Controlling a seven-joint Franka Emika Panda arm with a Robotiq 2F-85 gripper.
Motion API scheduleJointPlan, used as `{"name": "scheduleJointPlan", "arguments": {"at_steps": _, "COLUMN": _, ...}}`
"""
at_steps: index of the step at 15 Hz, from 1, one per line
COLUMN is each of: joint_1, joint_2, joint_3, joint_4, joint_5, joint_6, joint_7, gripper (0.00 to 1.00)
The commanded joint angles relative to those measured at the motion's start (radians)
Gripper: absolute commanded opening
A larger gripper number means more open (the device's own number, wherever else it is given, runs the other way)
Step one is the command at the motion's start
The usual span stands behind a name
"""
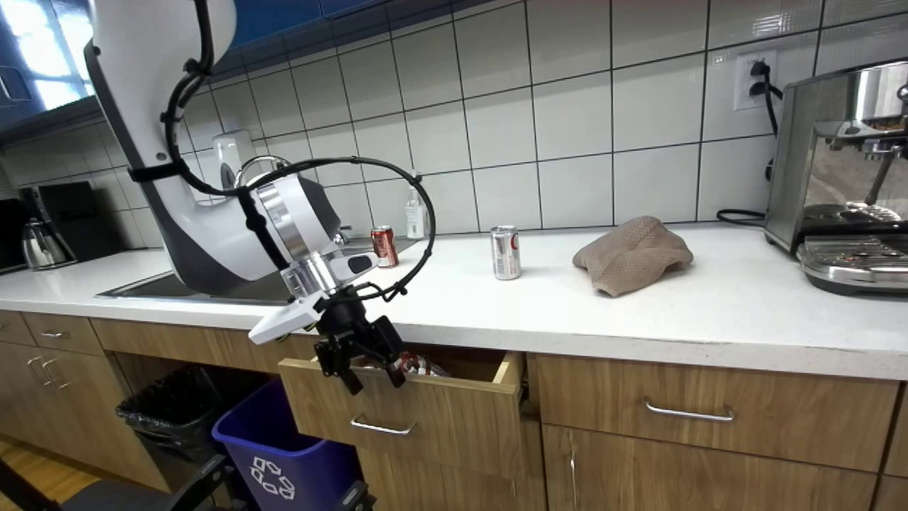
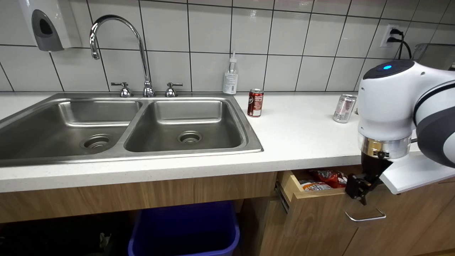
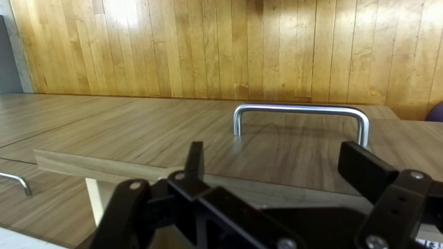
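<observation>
The end effector (image 1: 374, 381) is spread wide by the front of the pulled-out drawer (image 1: 454, 426), low in the middle of an exterior view. Shiny bags (image 2: 330, 177) lie inside, at the lower right of an exterior view. A red can (image 1: 384, 248) and a silver can (image 1: 506, 253) stand on the white tabletop (image 1: 709, 312).

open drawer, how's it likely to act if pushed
The drawer will probably slide rather than tip, as a metal runner shows at its side. The shiny packets inside may shift, since they appear loose.
</observation>
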State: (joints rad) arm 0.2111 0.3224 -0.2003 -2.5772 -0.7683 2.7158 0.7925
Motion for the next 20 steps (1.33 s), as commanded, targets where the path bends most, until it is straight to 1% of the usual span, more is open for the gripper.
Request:
{"name": "scheduleJointPlan", "arguments": {"at_steps": 1, "joint_1": 0.012, "joint_2": 0.044, "joint_3": -0.024, "joint_4": 0.057, "joint_5": -0.029, "joint_6": 0.025, "joint_7": 0.066, "gripper": 1.00}}
{"name": "scheduleJointPlan", "arguments": {"at_steps": 20, "joint_1": 0.008, "joint_2": 0.119, "joint_3": -0.033, "joint_4": 0.172, "joint_5": -0.014, "joint_6": 0.036, "joint_7": 0.078, "gripper": 1.00}}
